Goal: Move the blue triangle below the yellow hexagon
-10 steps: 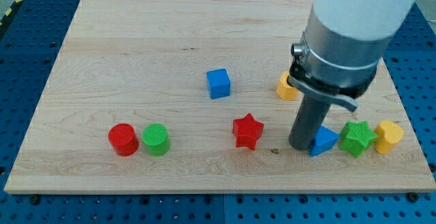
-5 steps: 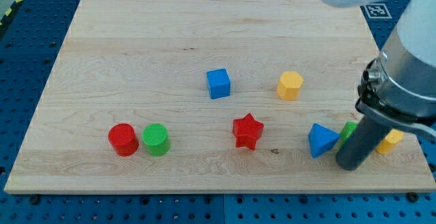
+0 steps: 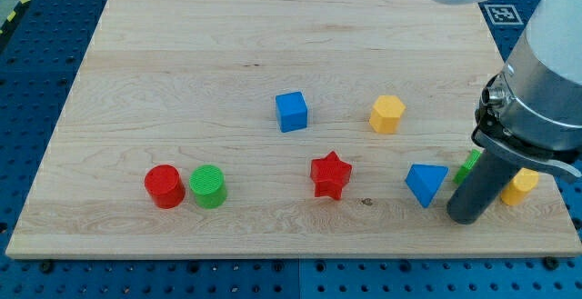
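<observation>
Sitting at the lower right of the frame, my tip (image 3: 466, 219) is resting on the wooden board (image 3: 182, 81) just to the right of the blue triangle (image 3: 425, 184), close beside it, though contact cannot be confirmed. The arm is carrying no claw at all, only a plain dark rod, so there is nothing to be wide, narrow or holding. The blue triangle is lying below and slightly right of the yellow hexagon (image 3: 387, 114), well apart from it. The rod is probably standing on the triangle's right side because a leftward push from there would be sliding the block toward the spot directly beneath the hexagon. The rod is partly hiding a green block (image 3: 469, 164), whose shape cannot be made out, and another yellow block (image 3: 522, 187) is peeking out at its right. Elsewhere a blue cube (image 3: 292, 112), a red star (image 3: 330, 174), a red cylinder (image 3: 165, 186) and a green cylinder (image 3: 208, 186) are sitting away from the work.
</observation>
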Motion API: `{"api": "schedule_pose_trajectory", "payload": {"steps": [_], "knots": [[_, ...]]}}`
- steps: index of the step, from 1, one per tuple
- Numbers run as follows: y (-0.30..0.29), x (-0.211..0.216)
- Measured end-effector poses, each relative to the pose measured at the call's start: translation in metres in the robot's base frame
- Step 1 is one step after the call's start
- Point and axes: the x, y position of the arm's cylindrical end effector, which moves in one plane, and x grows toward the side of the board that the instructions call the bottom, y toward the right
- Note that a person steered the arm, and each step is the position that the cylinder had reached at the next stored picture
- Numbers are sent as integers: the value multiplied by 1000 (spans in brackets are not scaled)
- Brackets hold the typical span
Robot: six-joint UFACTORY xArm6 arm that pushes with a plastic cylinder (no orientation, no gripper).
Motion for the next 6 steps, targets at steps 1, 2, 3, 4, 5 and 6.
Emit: {"api": "schedule_pose_trajectory", "payload": {"steps": [1, 2, 3, 4, 5, 6], "knots": [[-14, -3], [-22, -4], [-22, -12], [-22, -33], [-22, -53], [-26, -69]]}}
